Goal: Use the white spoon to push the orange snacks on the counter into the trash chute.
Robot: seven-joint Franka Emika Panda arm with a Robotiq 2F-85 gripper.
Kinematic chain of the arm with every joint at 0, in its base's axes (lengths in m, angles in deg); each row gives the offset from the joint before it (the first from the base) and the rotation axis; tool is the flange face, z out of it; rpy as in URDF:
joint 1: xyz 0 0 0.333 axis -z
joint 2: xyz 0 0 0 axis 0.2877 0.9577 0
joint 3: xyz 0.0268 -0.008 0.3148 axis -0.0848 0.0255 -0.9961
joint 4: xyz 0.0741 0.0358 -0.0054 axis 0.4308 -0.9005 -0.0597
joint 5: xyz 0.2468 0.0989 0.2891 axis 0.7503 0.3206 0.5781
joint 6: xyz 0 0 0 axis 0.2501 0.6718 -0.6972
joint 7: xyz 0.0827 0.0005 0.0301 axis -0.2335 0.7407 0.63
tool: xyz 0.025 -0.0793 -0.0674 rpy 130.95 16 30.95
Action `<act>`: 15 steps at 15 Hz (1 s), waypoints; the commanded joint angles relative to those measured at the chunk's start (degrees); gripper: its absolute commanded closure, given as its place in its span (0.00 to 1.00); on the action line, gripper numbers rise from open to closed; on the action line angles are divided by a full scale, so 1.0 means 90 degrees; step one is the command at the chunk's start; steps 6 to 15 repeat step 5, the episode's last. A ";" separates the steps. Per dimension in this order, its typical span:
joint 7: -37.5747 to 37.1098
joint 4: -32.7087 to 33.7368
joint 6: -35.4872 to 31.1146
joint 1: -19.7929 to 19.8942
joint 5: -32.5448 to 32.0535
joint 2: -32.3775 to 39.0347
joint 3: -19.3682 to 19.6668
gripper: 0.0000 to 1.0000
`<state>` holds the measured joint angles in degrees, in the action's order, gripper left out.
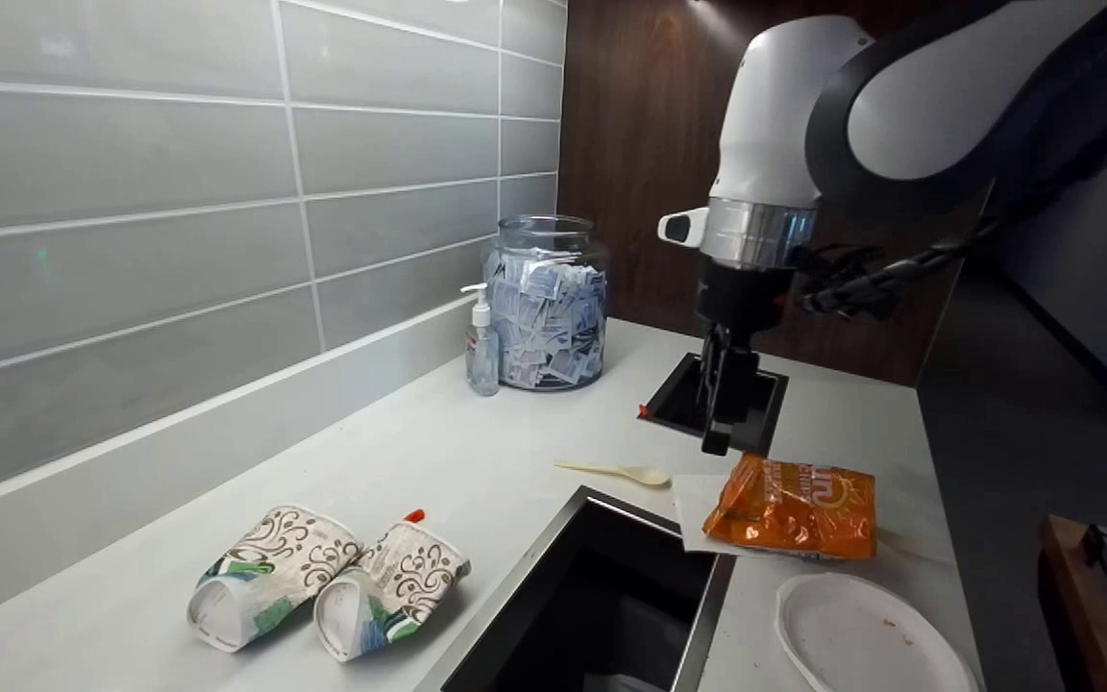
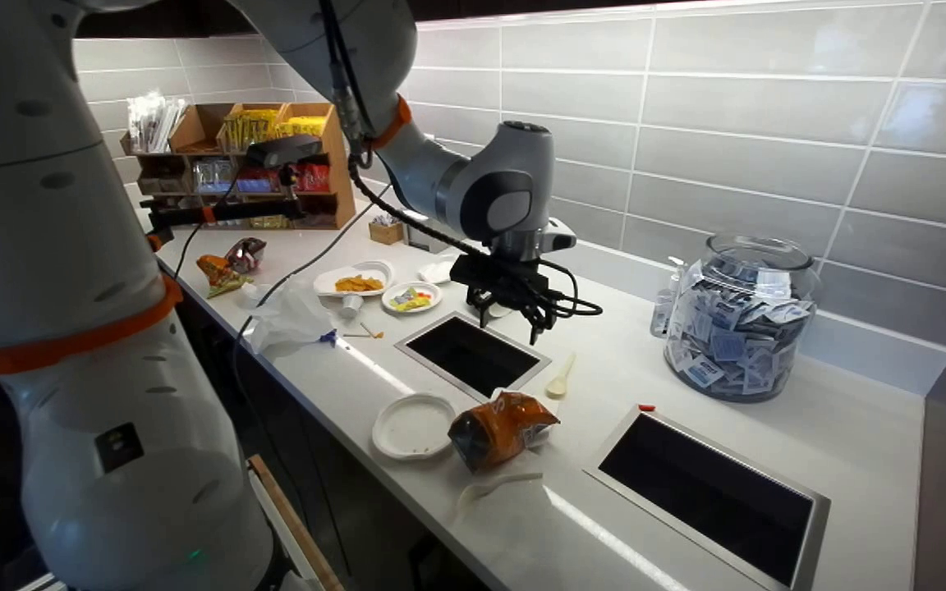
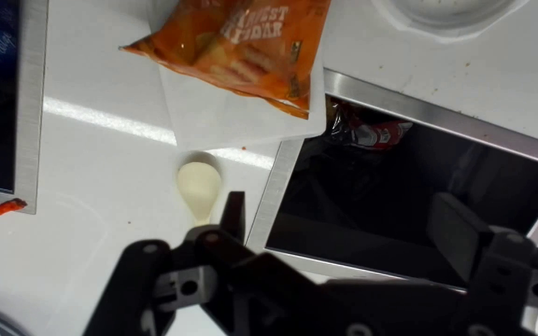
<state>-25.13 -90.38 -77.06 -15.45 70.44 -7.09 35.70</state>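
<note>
The white spoon (image 1: 645, 475) lies on the pale counter (image 1: 390, 452) between two dark metal-rimmed openings; its bowl shows in the wrist view (image 3: 199, 184), its handle hidden behind a finger. The orange snack bag (image 1: 794, 509) lies partly on a white napkin (image 3: 231, 123), near the spoon; the bag also shows in the wrist view (image 3: 250, 51). I cannot tell which opening is the trash chute: the one by the jar (image 2: 711, 492) or the one under my gripper (image 2: 473, 353). Wrappers lie in both. My gripper (image 3: 346, 224) is open and empty above the counter, beside the spoon.
A glass jar of sachets (image 1: 549, 322) and a pump bottle (image 1: 482, 351) stand by the wall. Two patterned paper cups (image 1: 275, 572) lie on the counter. A white plate (image 2: 414, 427) and a pale utensil (image 2: 493, 487) lie near the front edge. Food plates (image 2: 411, 298) stand farther along.
</note>
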 commanded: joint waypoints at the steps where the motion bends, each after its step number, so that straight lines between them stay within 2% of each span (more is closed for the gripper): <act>1: -0.0023 -0.0138 0.0014 -0.0236 -0.0025 -0.0195 0.0230 0.00; 15: -0.0025 -0.0168 0.0014 -0.0310 -0.0028 -0.0287 0.0302 0.00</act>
